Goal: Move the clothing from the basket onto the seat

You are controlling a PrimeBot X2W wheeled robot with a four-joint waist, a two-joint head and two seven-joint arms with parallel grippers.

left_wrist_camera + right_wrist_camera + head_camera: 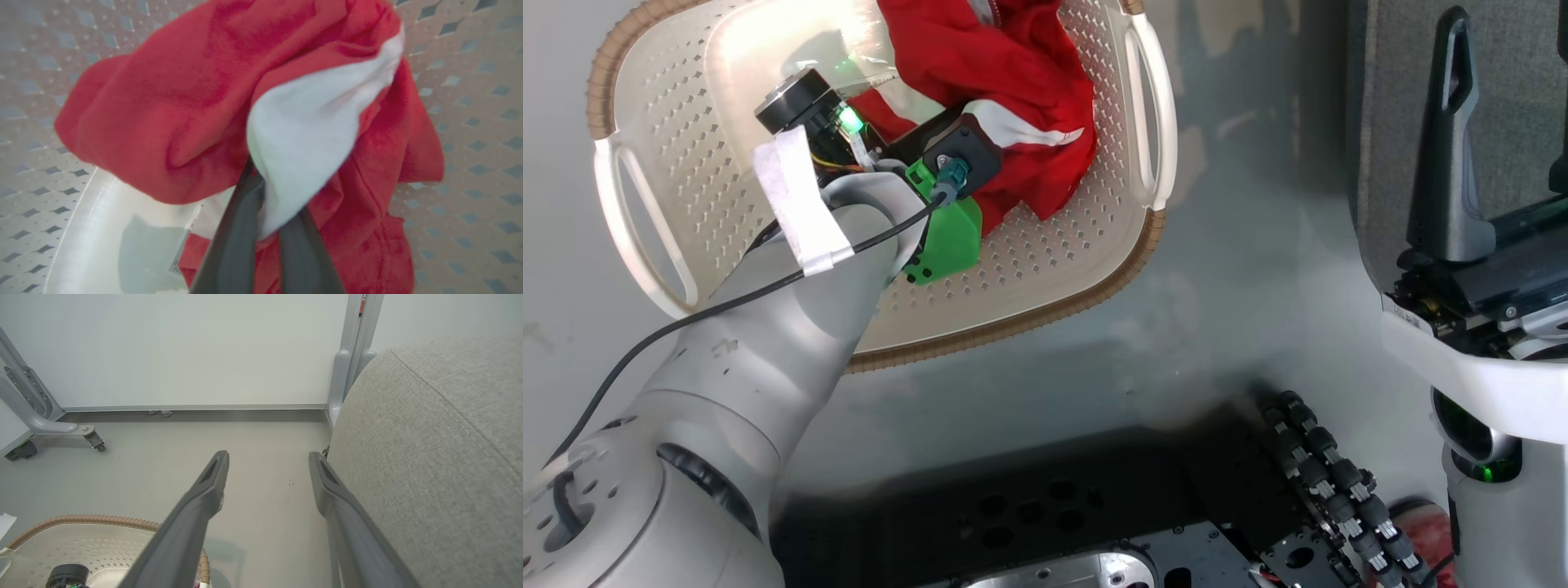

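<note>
The clothing (1013, 73) lies in the basket (1054, 278), which stands on the floor (1241, 245). The seat (441, 457) is to the basket's right, with the right pincer (267, 465) just beside it.

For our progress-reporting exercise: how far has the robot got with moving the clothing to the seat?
Done: nothing; the red clothing is inside the laundry basket. In hand: the left gripper pinches its white-trimmed fold. Left: lift, carry to the grey sofa cushion beside the open right gripper.
</note>
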